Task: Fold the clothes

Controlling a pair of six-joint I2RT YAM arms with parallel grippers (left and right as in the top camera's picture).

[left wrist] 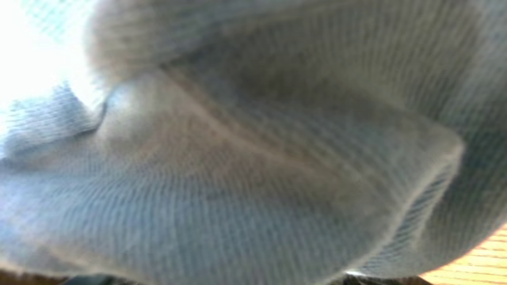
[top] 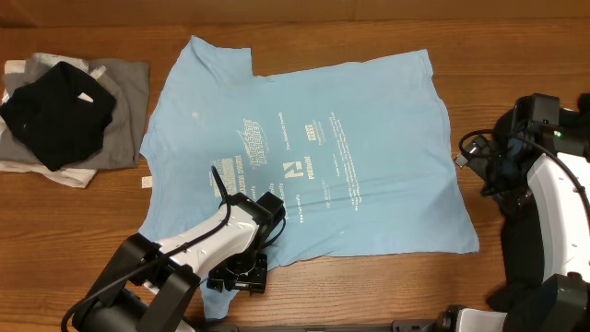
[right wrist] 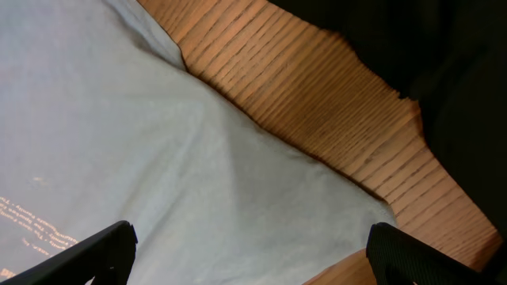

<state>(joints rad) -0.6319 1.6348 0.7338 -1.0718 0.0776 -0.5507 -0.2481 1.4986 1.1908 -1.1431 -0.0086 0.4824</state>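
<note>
Light-blue jersey T-shirt (top: 369, 111), thin and limp, lies spread flat at the middle of the tabletop (top: 516, 55); likely best pinched at hem or sleeve corners. Left claw (top: 238, 275) is buried in cloth by the near edge, open, though how far and whether it is closing cannot be told; right claw (right wrist: 253, 265) is wide and empty.

Bare table (top: 83, 221) lay open left of the light blue T-shirt (top: 369, 184) and along the near edge to its right. A pile of black and grey garments (top: 64, 120) blocked the far left corner, just beside a sleeve. The left arm (top: 184, 258) covered the shirt's near left corner; the right arm (top: 544, 184) stood off its right edge.
</note>
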